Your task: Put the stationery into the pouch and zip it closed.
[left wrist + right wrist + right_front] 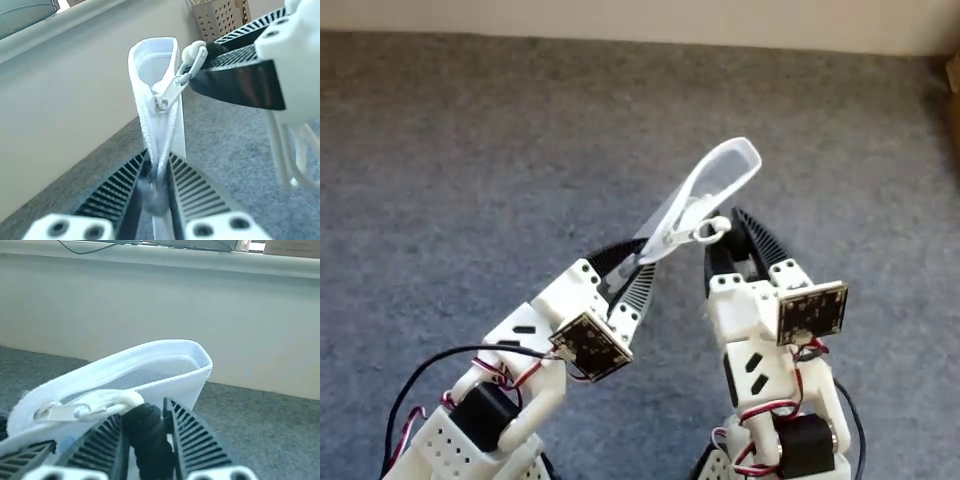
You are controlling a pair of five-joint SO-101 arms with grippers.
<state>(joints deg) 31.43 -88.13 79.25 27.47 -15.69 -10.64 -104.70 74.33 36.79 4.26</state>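
Left hand (632,268): pressed together on the near end of the white, translucent, soft-walled zip pouch (715,180), pinching the end seam flat between its ribbed black fingers. The grip lies at the end where the zipper teeth are meshed, which I judge is meant to anchor the pouch against the pull of the zip. The pouch is held clear above the grey, carpet-textured table (470,150), rising at a slant away from the left hand, touching neither the table nor anything besides the two hands. Partway along the pouch sits the white metal zip pull (172,92). Beyond it, the far end of the pouch gapes open, so closure is judged incomplete. Whether the stationery is inside cannot be told through the pouch wall. From the pull a white cord loop (195,52) leads to a short dark tab (147,432). Right hand (725,235): beside the pouch's middle, closed on that dark tab, fingers pinching it with the loop taut toward the pull. This hold suits drawing the slider toward the open far end. Risk noted: the soft pouch may buckle if the anchoring grip slips.
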